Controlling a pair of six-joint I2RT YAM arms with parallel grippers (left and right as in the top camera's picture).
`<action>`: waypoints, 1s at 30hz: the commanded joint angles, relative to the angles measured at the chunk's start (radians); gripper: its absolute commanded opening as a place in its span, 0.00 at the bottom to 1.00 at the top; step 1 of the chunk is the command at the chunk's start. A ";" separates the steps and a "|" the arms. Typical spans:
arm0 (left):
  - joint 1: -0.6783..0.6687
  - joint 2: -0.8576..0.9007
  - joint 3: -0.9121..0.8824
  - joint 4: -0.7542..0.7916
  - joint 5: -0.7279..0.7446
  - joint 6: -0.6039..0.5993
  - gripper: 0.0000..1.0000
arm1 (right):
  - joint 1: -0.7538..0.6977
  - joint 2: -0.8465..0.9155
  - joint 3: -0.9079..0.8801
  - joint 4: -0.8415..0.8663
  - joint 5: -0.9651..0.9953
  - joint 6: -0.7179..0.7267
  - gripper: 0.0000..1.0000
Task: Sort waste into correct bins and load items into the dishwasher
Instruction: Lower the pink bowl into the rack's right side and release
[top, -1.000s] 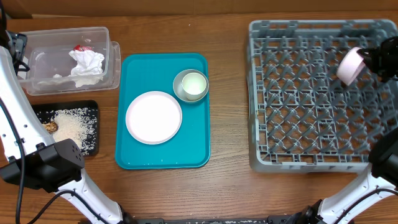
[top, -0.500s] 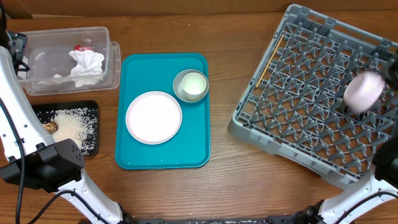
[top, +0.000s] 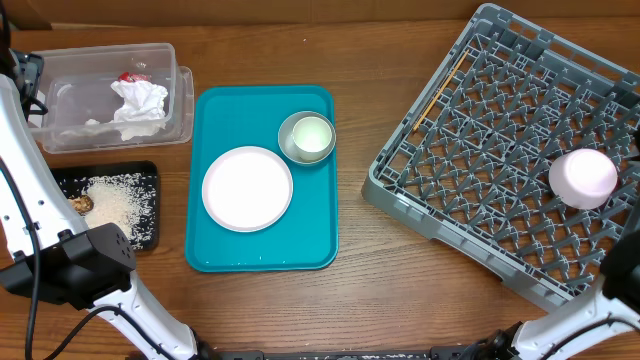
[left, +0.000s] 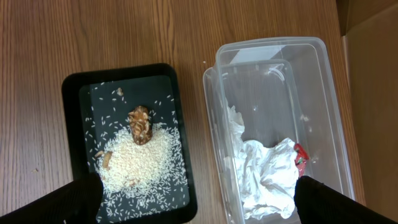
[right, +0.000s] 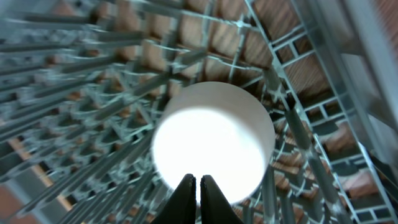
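Looking down from overhead, you have one rack (top: 470, 130) lying askew on the bench (top: 370, 300) with one pink cup (top: 583, 178) in it. One plate (top: 247, 188) and one bowl (top: 307, 137) sit on one teal tray (top: 260, 250), well apart from both arms' fingers.

At the left wrist, the left fingers (left: 78, 199) stand wide apart and empty. One black bin (left: 78, 124) of rice (left: 140, 162) and one clear tub (left: 311, 99) of tissue (left: 264, 168) lie between them, likely sorted waste.

At the right wrist, the right fingers (right: 186, 196) lie nearly together at the cup's near edge. You cannot tell whether they pinch it.
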 joint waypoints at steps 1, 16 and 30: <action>-0.002 0.005 -0.004 -0.001 -0.020 -0.010 1.00 | 0.045 -0.147 0.006 0.001 -0.110 -0.027 0.07; -0.002 0.005 -0.004 -0.001 -0.020 -0.010 1.00 | 0.784 -0.174 -0.009 0.019 -0.039 -0.128 1.00; -0.003 0.005 -0.004 -0.001 -0.020 -0.010 1.00 | 1.186 -0.011 -0.135 0.171 0.123 0.066 0.42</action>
